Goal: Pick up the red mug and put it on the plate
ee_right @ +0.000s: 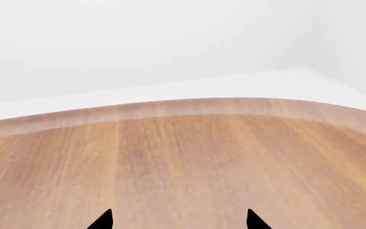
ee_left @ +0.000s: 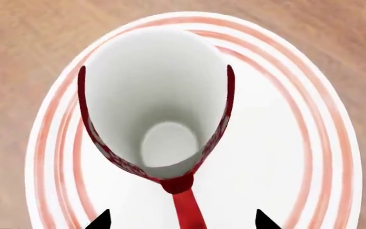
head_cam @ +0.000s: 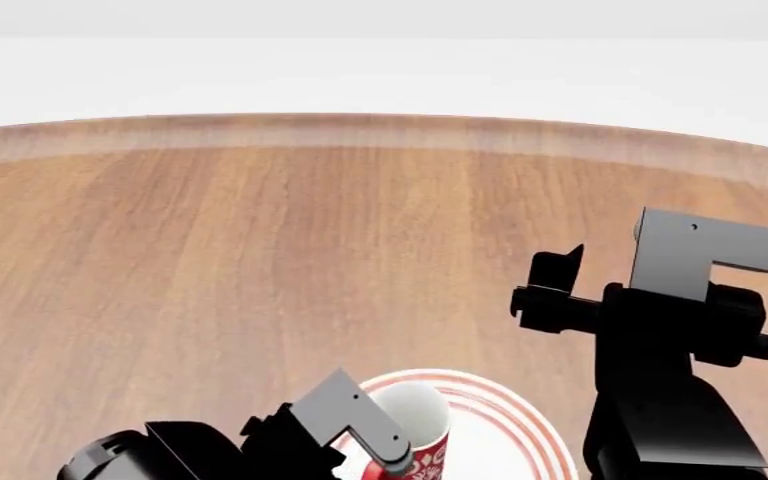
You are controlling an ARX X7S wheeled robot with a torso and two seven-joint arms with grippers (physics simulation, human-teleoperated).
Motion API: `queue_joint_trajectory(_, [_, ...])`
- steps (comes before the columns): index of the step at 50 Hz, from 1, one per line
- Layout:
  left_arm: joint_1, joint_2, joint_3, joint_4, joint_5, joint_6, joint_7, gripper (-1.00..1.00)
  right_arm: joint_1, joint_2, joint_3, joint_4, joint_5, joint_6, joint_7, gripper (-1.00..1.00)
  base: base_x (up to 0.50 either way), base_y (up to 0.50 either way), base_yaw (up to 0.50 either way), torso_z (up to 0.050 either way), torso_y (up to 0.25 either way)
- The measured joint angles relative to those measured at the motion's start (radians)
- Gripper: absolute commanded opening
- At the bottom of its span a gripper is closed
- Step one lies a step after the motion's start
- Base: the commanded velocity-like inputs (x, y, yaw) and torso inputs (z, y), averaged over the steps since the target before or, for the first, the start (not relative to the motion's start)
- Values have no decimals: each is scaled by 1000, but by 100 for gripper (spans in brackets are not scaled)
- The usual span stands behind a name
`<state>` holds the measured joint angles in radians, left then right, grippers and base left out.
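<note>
The small tall red mug with white swirly ornament (ee_left: 154, 102) stands within the round white plate with concentric red rings (ee_left: 266, 157), filling the centre of the left wrist view; in the head view both sit at the bottom centre, by the left gripper (ee_left: 183, 222). Its long axis looks upright, mouth open toward the camera, and its red handle (ee_left: 186, 205) runs straight back between the jaws. Those jaws are spread, their black tips either side of the handle and apparently clear of it. The base rests on the plate.

The right gripper (ee_right: 177, 220), jaws likewise parted, hangs over bare wooden table (ee_right: 189, 162), well apart.
</note>
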<state>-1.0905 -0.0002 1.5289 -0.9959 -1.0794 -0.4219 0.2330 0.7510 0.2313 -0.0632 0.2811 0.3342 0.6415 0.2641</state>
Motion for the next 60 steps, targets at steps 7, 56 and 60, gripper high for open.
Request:
queue_joint_trajectory(7, [0, 0, 2, 6, 14, -1, 12, 100, 2, 0, -3, 9, 1, -4, 0, 100, 0, 0, 0, 0, 0])
queue_joint_trajectory(56, [-52, -624, -256, 1019, -197, 20, -489, 100, 11, -2, -29, 34, 8, -18, 5, 100, 0, 0, 0, 0, 0])
queue_joint_trajectory(60, [-26, -635, -290, 1019, -167, 83, -580, 100, 9, -1, -31, 29, 10, -19, 5, 100, 0, 0, 0, 0, 0])
